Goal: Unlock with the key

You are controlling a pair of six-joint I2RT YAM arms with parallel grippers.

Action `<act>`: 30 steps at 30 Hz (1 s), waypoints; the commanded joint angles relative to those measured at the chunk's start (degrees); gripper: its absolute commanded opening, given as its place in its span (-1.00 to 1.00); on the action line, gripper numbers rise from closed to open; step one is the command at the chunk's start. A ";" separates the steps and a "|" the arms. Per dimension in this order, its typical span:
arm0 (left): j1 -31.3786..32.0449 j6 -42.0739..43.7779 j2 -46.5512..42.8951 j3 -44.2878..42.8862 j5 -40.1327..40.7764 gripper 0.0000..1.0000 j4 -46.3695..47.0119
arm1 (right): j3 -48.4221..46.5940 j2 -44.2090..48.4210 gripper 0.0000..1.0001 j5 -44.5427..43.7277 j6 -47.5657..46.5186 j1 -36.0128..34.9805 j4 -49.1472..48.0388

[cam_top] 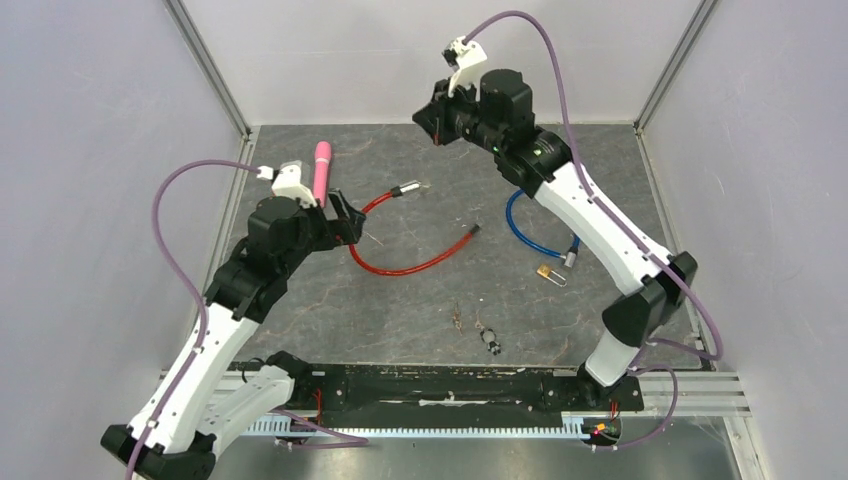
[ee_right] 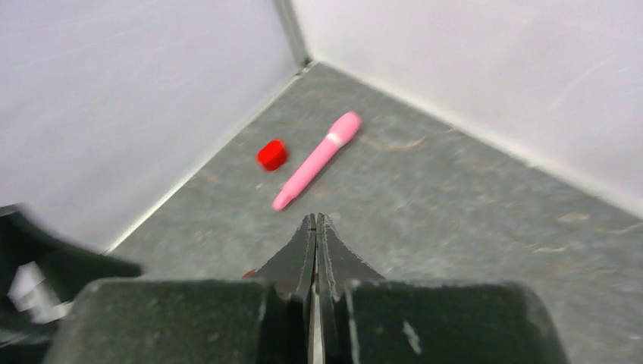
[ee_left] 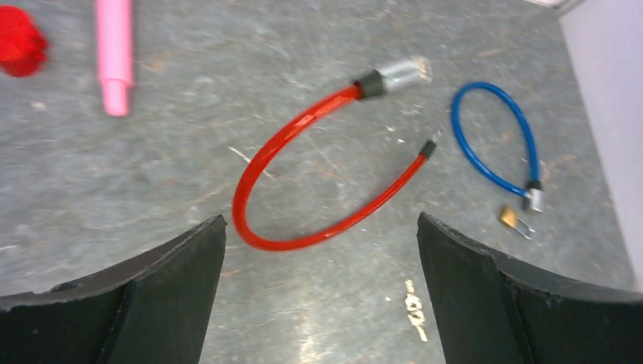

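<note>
Beneath the left gripper [ee_left: 322, 296], fingers spread wide, lies a red cable lock [ee_left: 237, 199], ends apart; a small brass padlock [ee_left: 509, 218] sits beside a blue cable lock [ee_left: 534, 199]. Right gripper [ee_right: 316, 227] pinched closed. Pale table scrawl [ee_left: 415, 309] unreadable.

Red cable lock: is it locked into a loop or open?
Open. The red cable lock lies with its black-tipped free end apart from its silver barrel.

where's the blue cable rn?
Top view, right of centre: blue cable lies partly hidden by the right arm, right of the red cable.
</note>
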State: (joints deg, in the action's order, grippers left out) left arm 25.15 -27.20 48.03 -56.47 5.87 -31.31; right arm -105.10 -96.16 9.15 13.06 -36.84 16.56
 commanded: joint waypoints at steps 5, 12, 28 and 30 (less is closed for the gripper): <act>-1.54 7.64 -0.49 -0.90 9.29 1.00 -6.15 | -5.98 -8.92 -1.00 -13.06 -11.58 0.50 4.39; -1.53 4.14 4.31 4.40 4.05 0.96 -4.59 | 17.23 -1.27 -0.41 -16.58 -8.36 0.68 0.65; -1.60 -2.72 24.33 1.14 2.67 0.95 -2.32 | 47.45 13.38 0.46 -21.83 0.68 15.14 3.81; -1.64 -5.84 27.51 0.48 4.47 0.92 -1.70 | 47.88 13.09 0.45 -20.39 0.78 15.70 4.01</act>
State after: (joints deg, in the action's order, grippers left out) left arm 23.79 -26.33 71.02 -53.08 7.38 -35.77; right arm -58.48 -83.09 -12.71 11.77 -21.91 19.03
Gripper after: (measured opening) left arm 0.977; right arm 0.730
